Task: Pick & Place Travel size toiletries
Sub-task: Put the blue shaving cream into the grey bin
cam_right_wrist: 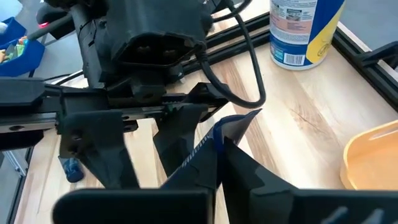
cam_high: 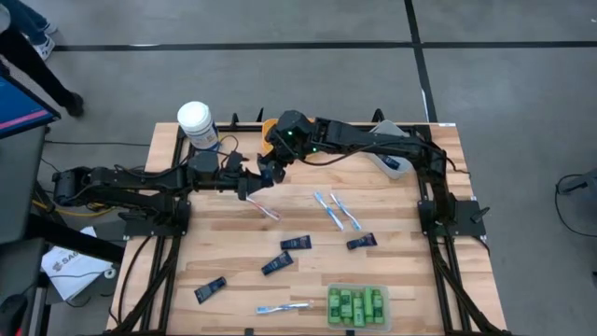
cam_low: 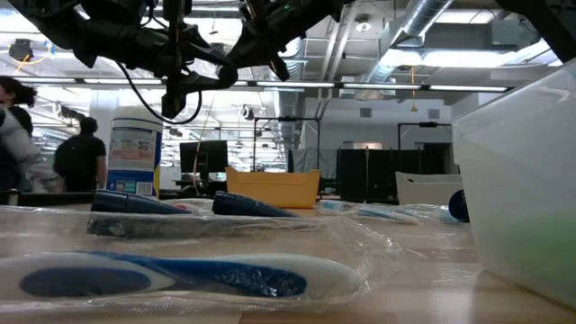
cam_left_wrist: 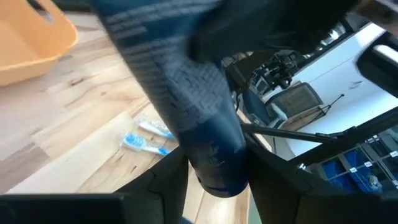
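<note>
Above the table's far middle, my left gripper (cam_high: pixel 248 184) and my right gripper (cam_high: pixel 270 172) meet tip to tip, both shut on one dark navy tube (cam_left_wrist: pixel 186 106). More navy tubes (cam_high: pixel 295 243) lie flat on the wood. With them are light-blue toothbrushes (cam_high: pixel 336 211) and a pink toothbrush (cam_high: pixel 264 209). Green small bottles (cam_high: pixel 356 306) stand in a clear bin at the near edge. In the low view both grippers hang high above the table (cam_low: pixel 207 76). My left gripper pinches the tube's round cap end (cam_left_wrist: pixel 214 171) between its two fingers. It comes nearly level from the table's left, along the tube. The tube runs on past the fingertips, clear of the table. My right gripper pinches the tube near its flat crimped end (cam_right_wrist: pixel 239 124) between its two fingers, slanting down from the table's right. The crimped edge sticks out past the fingertips (cam_right_wrist: pixel 249 165).
A white-lidded canister (cam_high: pixel 196 121) stands at the far left. An orange bin (cam_right_wrist: pixel 373 162) sits at the far edge beside the right arm. A wrapped toothbrush (cam_high: pixel 283 307) and another tube (cam_high: pixel 210 290) lie near the front. Bare wood shows at the left middle.
</note>
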`<state>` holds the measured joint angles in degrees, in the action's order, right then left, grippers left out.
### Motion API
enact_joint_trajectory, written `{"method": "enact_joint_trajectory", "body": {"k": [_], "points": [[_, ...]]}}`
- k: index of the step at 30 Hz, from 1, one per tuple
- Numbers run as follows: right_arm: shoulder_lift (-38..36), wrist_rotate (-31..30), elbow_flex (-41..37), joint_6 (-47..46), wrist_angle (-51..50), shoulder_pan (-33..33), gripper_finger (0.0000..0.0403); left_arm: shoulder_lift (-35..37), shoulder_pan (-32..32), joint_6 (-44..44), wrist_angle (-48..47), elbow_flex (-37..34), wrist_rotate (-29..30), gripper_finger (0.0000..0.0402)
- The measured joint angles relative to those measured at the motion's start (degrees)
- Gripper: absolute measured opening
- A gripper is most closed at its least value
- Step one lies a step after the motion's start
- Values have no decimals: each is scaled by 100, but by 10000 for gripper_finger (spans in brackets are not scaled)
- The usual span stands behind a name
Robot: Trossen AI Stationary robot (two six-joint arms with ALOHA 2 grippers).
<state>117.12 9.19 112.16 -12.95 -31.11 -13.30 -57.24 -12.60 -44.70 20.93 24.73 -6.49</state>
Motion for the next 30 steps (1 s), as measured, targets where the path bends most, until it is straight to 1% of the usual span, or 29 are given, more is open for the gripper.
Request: {"method": "enact_joint_trajectory", "body": {"k": [4,7,11,18,22,24,27,30], "points": [[-15,39,64,-14,-122,-203,1,14,-2,17,19,15,35,167],[-18,30,169,2,-205,-391,1,14,12,17,12,14,-116,183],[-20,126,173,0,-282,-592,0,14,7,12,-2,13,-54,203],[-22,280,173,-10,-536,-731,0,10,4,-7,-15,7,-22,218],[-22,282,173,-62,-303,-720,0,9,18,346,-23,2,309,213],[-25,295,173,-147,-41,-685,0,7,42,632,-11,1,631,204],[-26,293,173,-216,364,-617,0,7,42,1076,60,0,1044,183],[-28,289,173,-214,700,-574,0,7,39,1474,69,-3,1174,154]]}}
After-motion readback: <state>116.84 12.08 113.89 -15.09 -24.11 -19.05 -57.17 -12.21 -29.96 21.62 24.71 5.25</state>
